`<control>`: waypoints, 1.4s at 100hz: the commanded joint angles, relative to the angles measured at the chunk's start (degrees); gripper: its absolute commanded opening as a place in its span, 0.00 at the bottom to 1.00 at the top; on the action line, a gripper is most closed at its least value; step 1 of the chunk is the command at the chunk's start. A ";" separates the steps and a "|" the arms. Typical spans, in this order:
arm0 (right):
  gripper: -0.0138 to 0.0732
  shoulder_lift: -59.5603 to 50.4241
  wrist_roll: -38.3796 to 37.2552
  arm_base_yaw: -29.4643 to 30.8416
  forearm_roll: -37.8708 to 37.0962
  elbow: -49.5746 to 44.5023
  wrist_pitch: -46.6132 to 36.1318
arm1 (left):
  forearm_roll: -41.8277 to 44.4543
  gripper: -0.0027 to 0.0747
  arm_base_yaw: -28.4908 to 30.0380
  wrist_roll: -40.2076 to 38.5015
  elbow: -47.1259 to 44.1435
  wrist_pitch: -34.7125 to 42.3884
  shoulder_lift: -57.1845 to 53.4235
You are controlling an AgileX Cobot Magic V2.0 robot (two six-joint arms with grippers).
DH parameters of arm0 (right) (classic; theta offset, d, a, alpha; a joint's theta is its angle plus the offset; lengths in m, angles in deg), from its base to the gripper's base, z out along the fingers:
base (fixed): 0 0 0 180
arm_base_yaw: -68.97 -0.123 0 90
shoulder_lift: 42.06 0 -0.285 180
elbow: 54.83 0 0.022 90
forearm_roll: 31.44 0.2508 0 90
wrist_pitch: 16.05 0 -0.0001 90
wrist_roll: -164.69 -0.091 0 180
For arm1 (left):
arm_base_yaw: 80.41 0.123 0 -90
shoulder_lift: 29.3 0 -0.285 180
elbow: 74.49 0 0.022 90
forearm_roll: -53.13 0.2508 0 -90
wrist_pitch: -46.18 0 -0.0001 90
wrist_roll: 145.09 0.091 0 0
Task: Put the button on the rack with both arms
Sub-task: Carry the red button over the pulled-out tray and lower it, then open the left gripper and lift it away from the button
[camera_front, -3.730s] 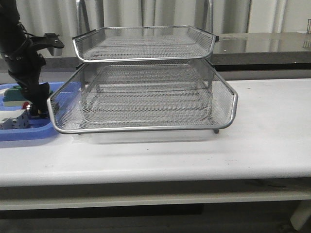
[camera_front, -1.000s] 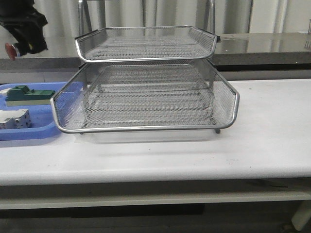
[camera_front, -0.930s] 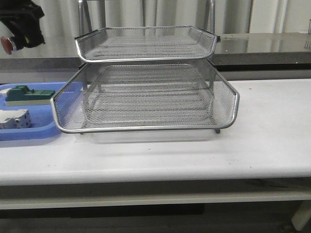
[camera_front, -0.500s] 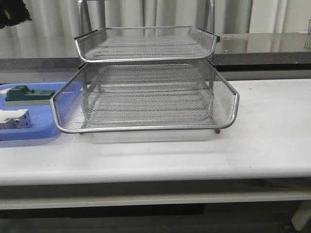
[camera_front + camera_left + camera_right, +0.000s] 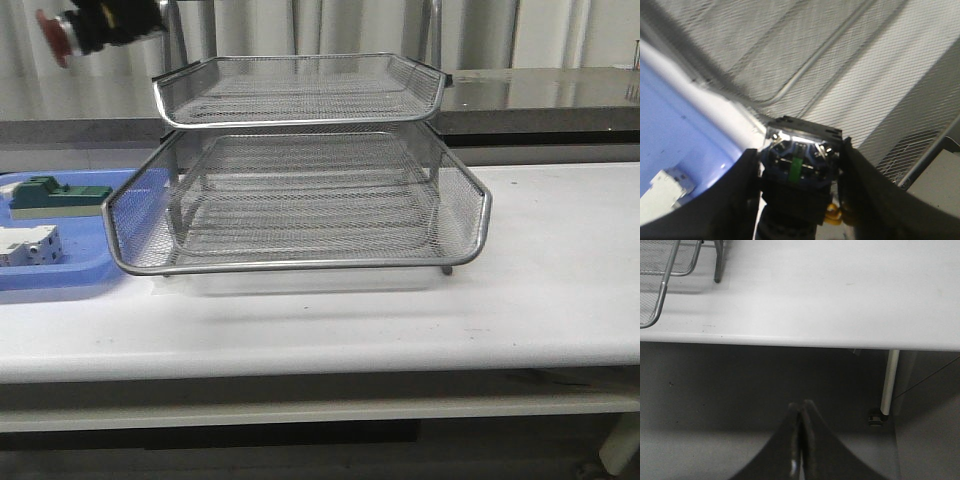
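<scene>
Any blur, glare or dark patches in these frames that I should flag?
Front view: left end effector and button motion-smeared at the top-left corner; rack sharp. Left wrist view: mesh streaked, button body lit. Right wrist view: shut end effector soft, below-table area in deep shadow.

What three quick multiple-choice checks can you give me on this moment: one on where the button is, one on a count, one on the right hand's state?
1. Where is the button?
A. In the blue tray
B. Held aloft in the left hand, beyond the rack's upper left corner
C. On the rack's top tier

2. How many items lie in the blue tray?
A. Two
B. None
C. Four

3. What state is the right hand in?
A. Holding the button
B. Wide open
C. Shut and empty

Answers:
1. B: front view shows its red cap in the air there.
2. A: a green block and a white breaker.
3. C: its fingers meet with nothing between.
</scene>
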 commanded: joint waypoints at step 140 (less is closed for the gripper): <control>0.08 0.32 0.20 -0.12 -0.87 1.91 -3.04 | -1.43 0.81 -14.66 4.61 1.64 8.38 13.07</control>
